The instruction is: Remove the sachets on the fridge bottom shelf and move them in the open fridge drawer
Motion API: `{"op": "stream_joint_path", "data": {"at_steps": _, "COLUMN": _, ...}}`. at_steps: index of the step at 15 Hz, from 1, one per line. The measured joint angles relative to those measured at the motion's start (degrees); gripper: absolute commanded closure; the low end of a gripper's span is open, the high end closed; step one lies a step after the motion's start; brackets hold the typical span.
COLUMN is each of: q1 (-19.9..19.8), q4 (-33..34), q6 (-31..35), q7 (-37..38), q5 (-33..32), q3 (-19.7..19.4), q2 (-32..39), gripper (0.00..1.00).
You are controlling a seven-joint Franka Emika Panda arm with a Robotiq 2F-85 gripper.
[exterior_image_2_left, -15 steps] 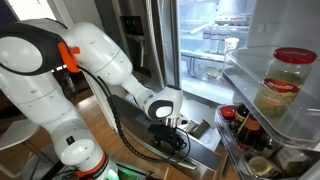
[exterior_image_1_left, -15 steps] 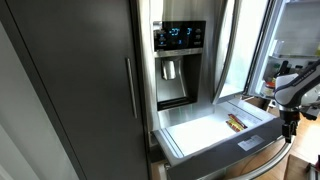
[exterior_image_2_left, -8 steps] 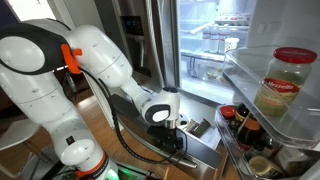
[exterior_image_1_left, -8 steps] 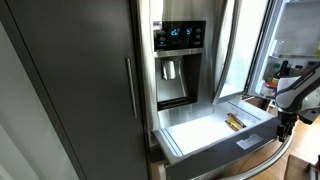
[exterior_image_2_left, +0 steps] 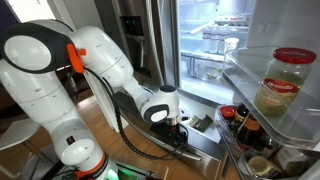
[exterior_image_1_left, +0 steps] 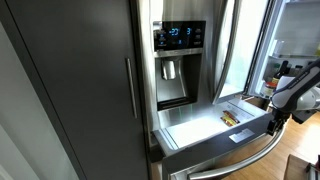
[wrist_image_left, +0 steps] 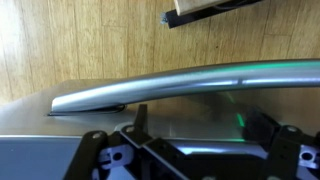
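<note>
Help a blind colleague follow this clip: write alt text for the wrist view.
A long, curved steel bar handle runs across the front of a steel fridge drawer, seen close from above with wood floor beyond. The gripper fills the bottom edge, its black fingers spread apart, and a dark object pokes in at the top.

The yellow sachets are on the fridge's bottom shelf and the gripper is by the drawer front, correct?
No: an exterior view shows the sachets inside the open fridge drawer, not on the shelf. The gripper is by the drawer front.
</note>
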Motion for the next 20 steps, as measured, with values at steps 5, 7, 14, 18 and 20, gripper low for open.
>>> {"op": "stream_joint_path", "data": {"at_steps": 5, "q1": 1.05, "q4": 2.04, "q6": 6.55, "q7": 0.07, "q5": 4.15, "q3": 2.95, "q2": 3.07, "gripper": 0.0}}
{"op": "stream_joint_path", "data": {"at_steps": 7, "q1": 1.57, "q4": 3.35, "q6": 9.11, "q7": 0.27, "q5": 5.78, "q3": 4.5, "q2": 4.65, "gripper": 0.0}}
{"op": "stream_joint_path", "data": {"at_steps": 14, "q1": 3.33, "q4": 7.98, "q6": 12.99, "q7": 3.18, "q5": 6.71, "q3": 8.57, "q2": 7.82, "gripper": 0.0}}
{"op": "stream_joint_path", "data": {"at_steps": 18, "q1": 3.48, "q4": 8.01, "q6": 11.49, "q7": 5.12, "q5": 3.53, "q3": 7.23, "q2": 6.73, "gripper": 0.0}}
{"op": "stream_joint_path", "data": {"at_steps": 20, "q1": 3.45, "q4": 7.9, "q6": 9.51, "q7": 5.99, "q5": 1.1, "q3": 5.74, "q2": 6.6, "gripper": 0.0}}
